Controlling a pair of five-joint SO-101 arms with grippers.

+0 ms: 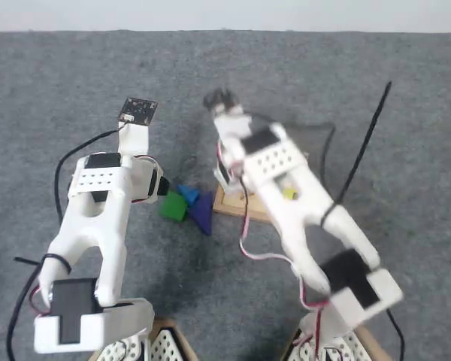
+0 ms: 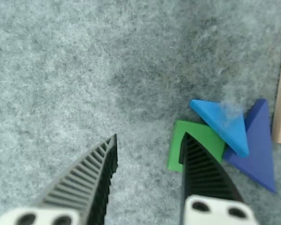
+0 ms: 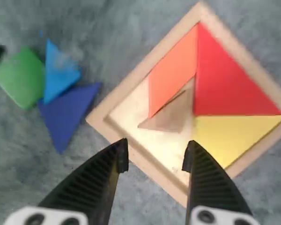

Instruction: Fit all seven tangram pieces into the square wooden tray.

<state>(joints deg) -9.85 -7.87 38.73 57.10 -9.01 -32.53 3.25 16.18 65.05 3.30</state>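
Observation:
The square wooden tray (image 3: 136,77) holds an orange piece (image 3: 173,70), a red triangle (image 3: 229,79), a yellow triangle (image 3: 229,136) and a brownish triangle (image 3: 171,117) in the middle. My right gripper (image 3: 155,145) hangs open above the tray's near corner, holding nothing. Beside the tray on the carpet lie a green square (image 3: 18,77), a light blue triangle (image 3: 58,72) resting partly on it, and a dark blue triangle (image 3: 68,112). My left gripper (image 2: 150,137) is open and low, one finger over the green square (image 2: 203,133), the other on bare carpet.
Grey carpet covers the whole table. In the high view the right arm (image 1: 263,162) covers most of the tray (image 1: 229,203), and the three loose pieces sit between the arms around the green square (image 1: 173,207). Cables trail near both arms.

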